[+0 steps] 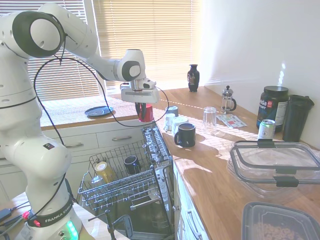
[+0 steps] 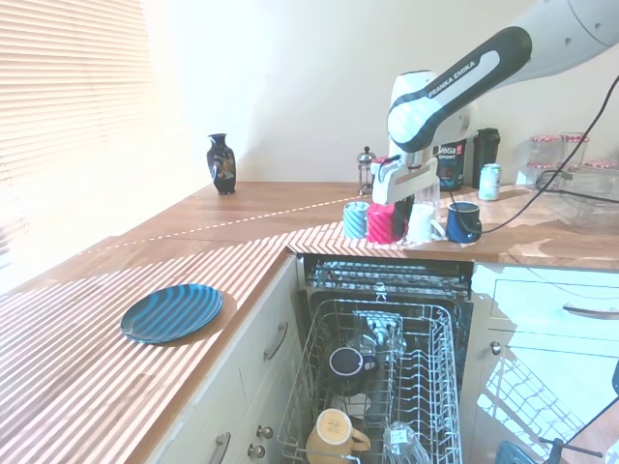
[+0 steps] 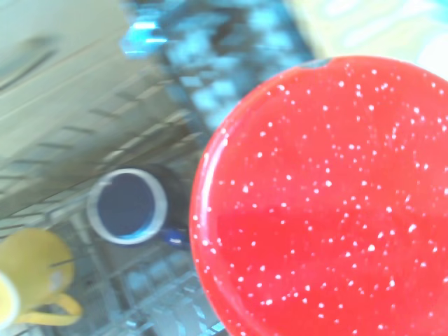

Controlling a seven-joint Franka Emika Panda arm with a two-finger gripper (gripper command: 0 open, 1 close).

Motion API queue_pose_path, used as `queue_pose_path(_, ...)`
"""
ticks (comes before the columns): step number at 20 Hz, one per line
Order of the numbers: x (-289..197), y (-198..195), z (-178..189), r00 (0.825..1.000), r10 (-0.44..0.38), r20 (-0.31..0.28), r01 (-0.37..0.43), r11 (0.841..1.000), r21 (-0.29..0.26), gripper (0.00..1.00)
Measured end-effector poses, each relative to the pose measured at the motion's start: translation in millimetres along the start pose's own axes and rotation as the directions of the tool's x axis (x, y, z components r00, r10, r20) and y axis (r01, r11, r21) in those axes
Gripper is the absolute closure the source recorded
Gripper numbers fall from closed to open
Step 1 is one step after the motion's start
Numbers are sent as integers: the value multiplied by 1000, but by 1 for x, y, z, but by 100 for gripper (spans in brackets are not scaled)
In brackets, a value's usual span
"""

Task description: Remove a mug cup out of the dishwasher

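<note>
Gripper: the gripper (image 1: 145, 106) hangs above the desk's corner edge, at the back of the open dishwasher (image 2: 379, 387).
Fingers: clamped on the mug cup (image 1: 146, 113), which hangs beside them.
Mug cup: red, in the air, clear of the wire rack (image 1: 120, 182); in the second exterior view it shows among the mugs standing on the desk (image 2: 242, 242).
Wrist view: the mug's speckled red underside (image 3: 325, 203) fills most of the picture.
Rack: a black mug (image 2: 346, 364) and a yellow mug (image 2: 332, 430) sit inside.
Desk: a blue plate (image 2: 172, 312) lies well apart.
</note>
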State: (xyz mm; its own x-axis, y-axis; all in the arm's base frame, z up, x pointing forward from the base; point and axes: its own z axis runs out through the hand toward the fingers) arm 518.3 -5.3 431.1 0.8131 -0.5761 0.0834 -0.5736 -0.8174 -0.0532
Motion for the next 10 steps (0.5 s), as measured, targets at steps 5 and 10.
queue_pose_path(5,30,61,-2,994,113,7,-113,993,-22,100)
queue_pose_path(10,38,96,11,987,159,27,-158,987,-41,100)
